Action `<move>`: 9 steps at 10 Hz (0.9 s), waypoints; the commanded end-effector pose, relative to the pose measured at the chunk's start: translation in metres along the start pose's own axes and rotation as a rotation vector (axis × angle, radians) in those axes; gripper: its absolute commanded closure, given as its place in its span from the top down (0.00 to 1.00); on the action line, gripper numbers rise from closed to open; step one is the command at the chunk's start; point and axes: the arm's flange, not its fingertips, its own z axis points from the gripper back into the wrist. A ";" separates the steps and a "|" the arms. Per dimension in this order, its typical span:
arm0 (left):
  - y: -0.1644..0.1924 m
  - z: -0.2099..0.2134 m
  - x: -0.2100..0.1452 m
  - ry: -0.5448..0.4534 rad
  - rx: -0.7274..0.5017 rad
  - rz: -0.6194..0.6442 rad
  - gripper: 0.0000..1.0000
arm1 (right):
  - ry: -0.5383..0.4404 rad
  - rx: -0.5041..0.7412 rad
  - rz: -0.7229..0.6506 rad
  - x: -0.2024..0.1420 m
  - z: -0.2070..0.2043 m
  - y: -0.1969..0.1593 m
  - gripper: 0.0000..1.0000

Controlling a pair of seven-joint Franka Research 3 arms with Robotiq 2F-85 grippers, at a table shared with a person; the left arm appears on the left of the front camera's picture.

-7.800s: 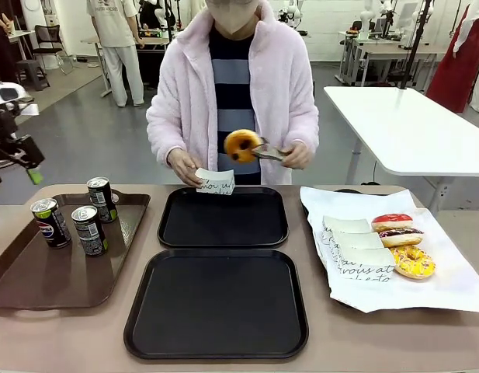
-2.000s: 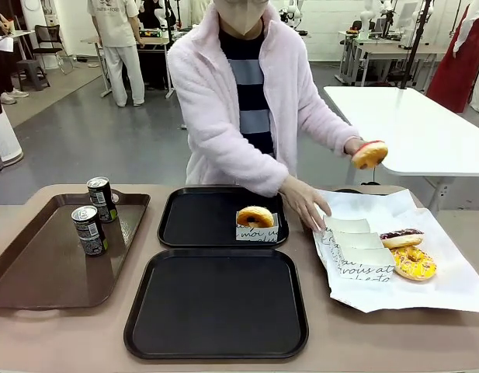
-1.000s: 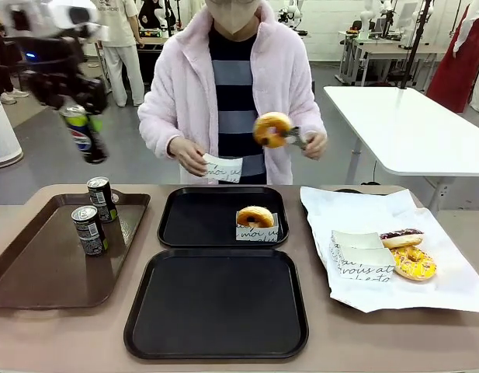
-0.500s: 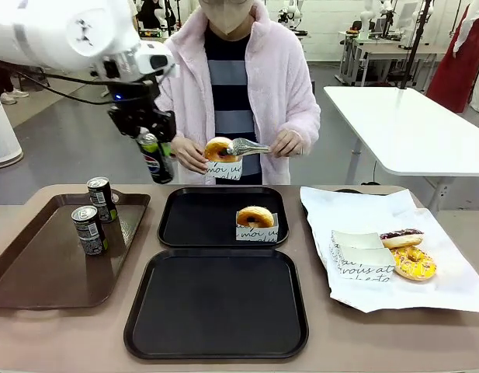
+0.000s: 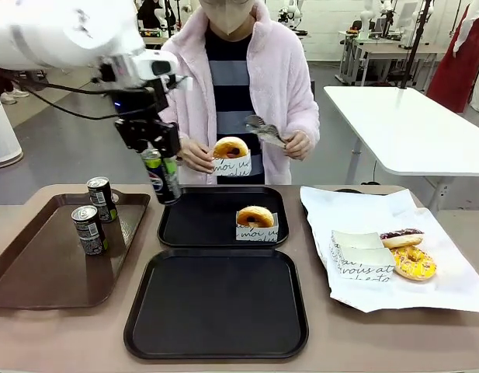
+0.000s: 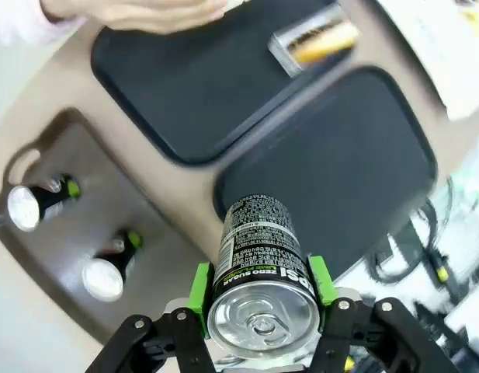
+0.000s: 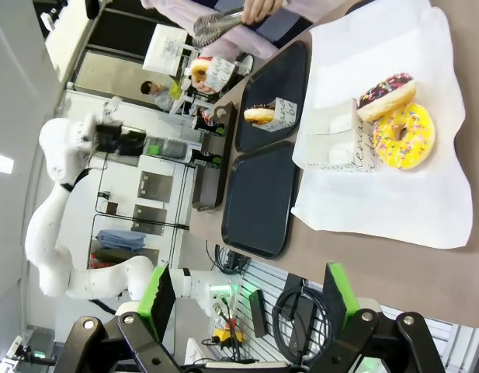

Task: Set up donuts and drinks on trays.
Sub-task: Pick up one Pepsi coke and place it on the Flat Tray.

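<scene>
Above the left rim of the far tray (image 5: 194, 227), left fingers (image 6: 199, 289) are clamped on a dark can (image 5: 161, 177), silver top toward the wrist, slightly tilted. Its base is well clear of the rim. Two cans (image 5: 89, 229) stand on the brown tray (image 5: 37, 276) beside it. A golden donut (image 5: 255, 216) in a paper holder (image 5: 257, 231) sits on the far tray, with the near tray (image 5: 216, 307) just in front. The person's hand (image 5: 194, 158) holds a second donut (image 5: 230, 148). Right fingers (image 7: 158, 300) are apart, gripping nothing, over the tabletop (image 5: 60, 334).
</scene>
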 end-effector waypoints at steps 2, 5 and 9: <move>-0.006 0.038 -0.110 -0.017 -0.014 -0.126 0.59 | -0.017 0.025 0.013 0.003 0.000 0.001 1.00; -0.008 0.042 -0.126 -0.028 0.051 -0.121 0.59 | -0.017 0.025 0.013 0.003 0.000 0.001 1.00; -0.002 0.043 -0.121 -0.032 0.061 -0.104 0.59 | -0.017 0.025 0.013 0.003 0.000 0.001 1.00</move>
